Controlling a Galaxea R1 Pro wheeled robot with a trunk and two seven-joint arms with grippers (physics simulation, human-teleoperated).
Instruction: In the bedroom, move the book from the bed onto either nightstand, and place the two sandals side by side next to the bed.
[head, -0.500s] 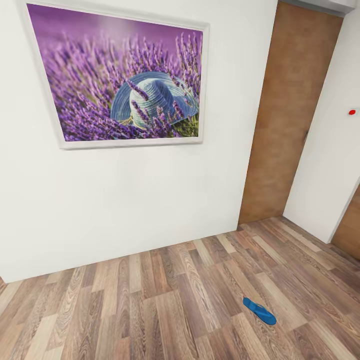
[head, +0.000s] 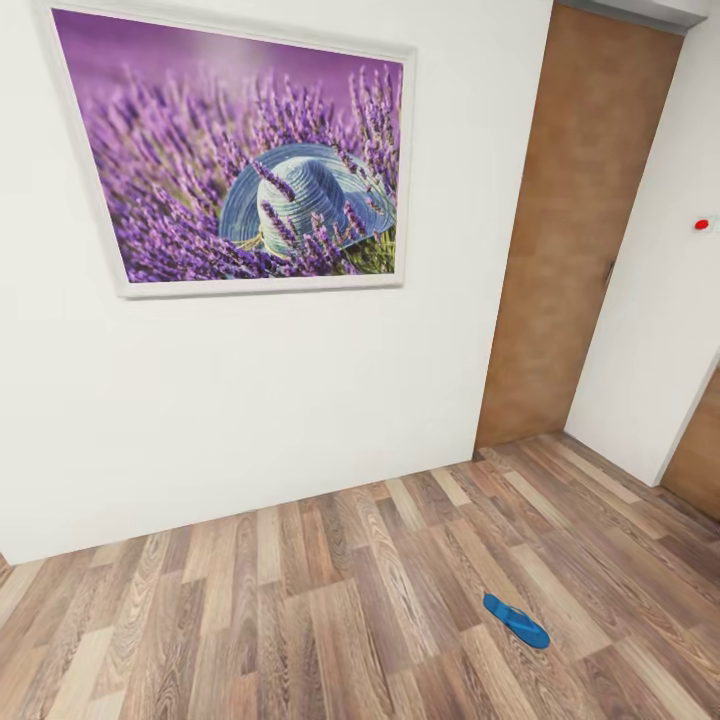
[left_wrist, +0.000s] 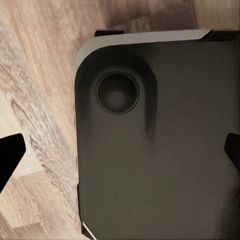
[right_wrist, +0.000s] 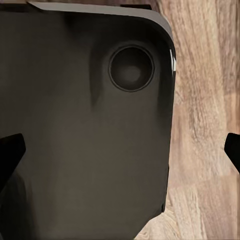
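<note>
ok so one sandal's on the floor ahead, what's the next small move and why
Probably roll the base forward and a bit right toward the sandal. It lies alone on the plank floor, out of reach, and both wrist views look down past the robot's own dark base.

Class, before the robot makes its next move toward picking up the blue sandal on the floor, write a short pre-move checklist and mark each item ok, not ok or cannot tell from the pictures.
1. One sandal located: ok, it lies flat on the wood floor, low and to the right in the head view.
2. Second sandal located: not ok.
3. Path across the floor to the sandal free of obstacles: ok.
4. Left gripper open and empty: ok, its fingertips stand wide apart over the robot's dark base.
5. Right gripper open and empty: ok.
6. Bed position known: cannot tell.
</note>
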